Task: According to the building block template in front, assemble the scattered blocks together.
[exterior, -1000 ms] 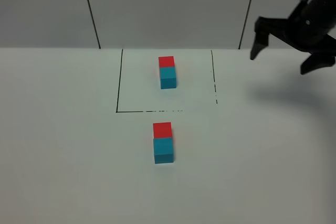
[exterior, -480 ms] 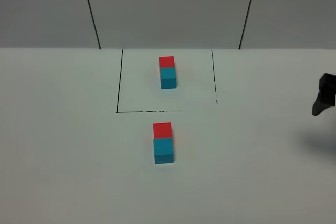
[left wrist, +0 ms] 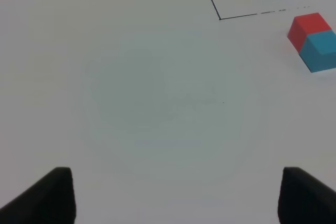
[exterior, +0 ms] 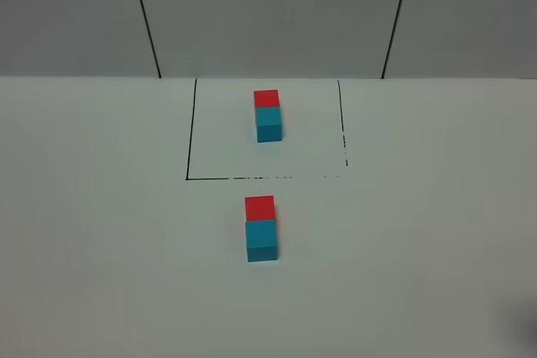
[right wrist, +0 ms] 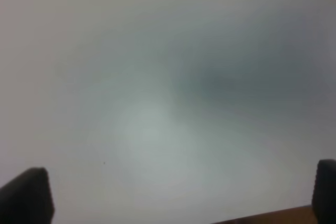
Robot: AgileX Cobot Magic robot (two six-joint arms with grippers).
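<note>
On the white table [exterior: 101,249]: building block template [exterior: 268,115], red cube joined to cyan cube, inside the thin black-line square [exterior: 190,132], toward the far wall. Just outside the square's near line, nearer the camera: red block [exterior: 259,207] and cyan block [exterior: 261,239], touching face to face, red on the far side, same order as the template. In the left wrist view: same pair off to one side, red block [left wrist: 307,27] against cyan [left wrist: 324,51]. Left gripper [left wrist: 176,195] spread apart over bare table, holding nothing, well apart from the blocks. Right gripper [right wrist: 181,190] wide apart too, empty, above a blurred pale surface, probably the table's edge.
</note>
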